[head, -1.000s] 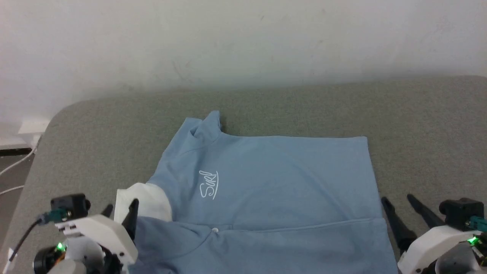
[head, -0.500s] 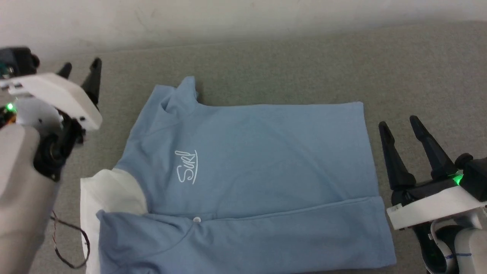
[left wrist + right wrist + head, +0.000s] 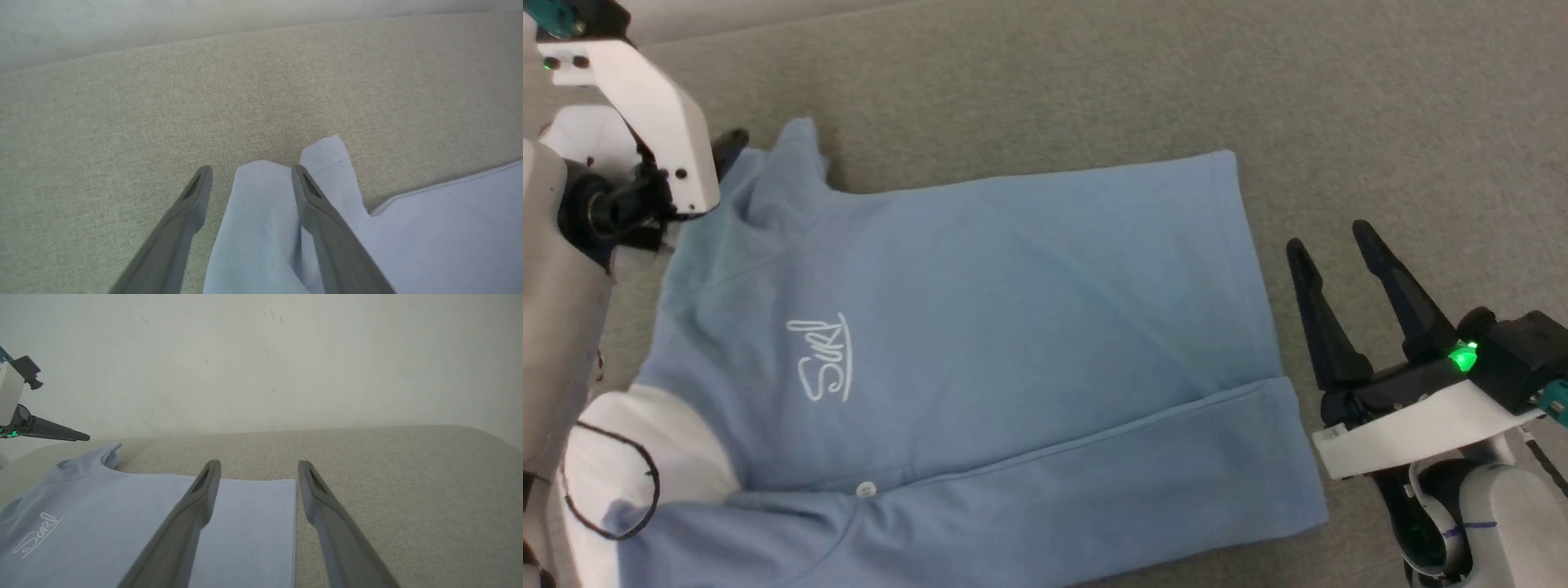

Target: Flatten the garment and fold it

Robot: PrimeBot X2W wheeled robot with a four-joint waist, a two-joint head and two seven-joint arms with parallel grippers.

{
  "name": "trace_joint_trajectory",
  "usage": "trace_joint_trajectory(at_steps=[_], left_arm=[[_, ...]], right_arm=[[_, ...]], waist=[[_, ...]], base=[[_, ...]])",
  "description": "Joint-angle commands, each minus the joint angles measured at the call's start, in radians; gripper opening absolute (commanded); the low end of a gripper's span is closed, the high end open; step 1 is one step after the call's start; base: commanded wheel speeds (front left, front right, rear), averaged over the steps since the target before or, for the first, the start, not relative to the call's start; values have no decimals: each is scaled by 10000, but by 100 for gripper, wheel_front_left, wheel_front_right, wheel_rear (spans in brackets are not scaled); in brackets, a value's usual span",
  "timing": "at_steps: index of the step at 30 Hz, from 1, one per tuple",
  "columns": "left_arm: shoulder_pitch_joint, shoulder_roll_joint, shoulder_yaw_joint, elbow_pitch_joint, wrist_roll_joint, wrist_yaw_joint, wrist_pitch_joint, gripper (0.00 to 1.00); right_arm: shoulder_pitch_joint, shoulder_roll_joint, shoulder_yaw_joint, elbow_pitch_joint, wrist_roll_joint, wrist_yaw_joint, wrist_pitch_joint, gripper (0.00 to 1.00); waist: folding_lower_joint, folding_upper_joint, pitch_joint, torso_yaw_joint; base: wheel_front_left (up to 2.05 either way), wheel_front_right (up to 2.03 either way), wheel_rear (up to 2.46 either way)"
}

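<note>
The right gripper [image 3: 259,465] is holding its two long dark grey fingers wide apart, with nothing between them. The light blue soft knit shirt [image 3: 122,514] is lying flat on the grey-beige woven fabric surface [image 3: 408,490]. Its straight side edge is running between the fingers, one hanging over cloth, the other over bare surface. White cursive lettering [image 3: 39,535] is showing at lower left. The shirt's sleeve [image 3: 108,453] is poking up, with the left gripper [image 3: 61,435] hovering near it before the pale wall [image 3: 261,355]
</note>
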Motion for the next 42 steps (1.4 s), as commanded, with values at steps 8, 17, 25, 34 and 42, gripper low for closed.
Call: trace_joint_trajectory(at_steps=[8, 17, 25, 34, 42], left_arm=[[258, 95, -846, 1025, 42, -296, 2096, 100], [970, -11, -1115, 870, 89, -126, 2065, 0], [1250, -533, -57, 396, -294, 277, -902, 0], [995, -1113, 151, -551, -168, 204, -2572, 0], [713, -1308, -132, -1292, 172, 257, -2779, 0]], right_arm=[[-210, 60, 42, 300, 205, -9, -17, 100], [-330, -144, -26, 613, 455, -9, 449, 100], [-1527, -688, -399, 2108, 1621, -9, 1763, 100], [-4702, -1722, 596, 5466, 3482, -9, 4980, 100], [-6658, -1918, 1302, 7735, 3903, -9, 6411, 100]], waist=[[-2, 0, 640, -742], [-2, 0, 521, -576], [-2, 0, -22, 143], [-2, 0, 163, 1266], [-2, 0, 589, 1801]], base=[[0, 0, 0], [0, 0, 0], [0, 0, 0], [0, 0, 0], [0, 0, 0]])
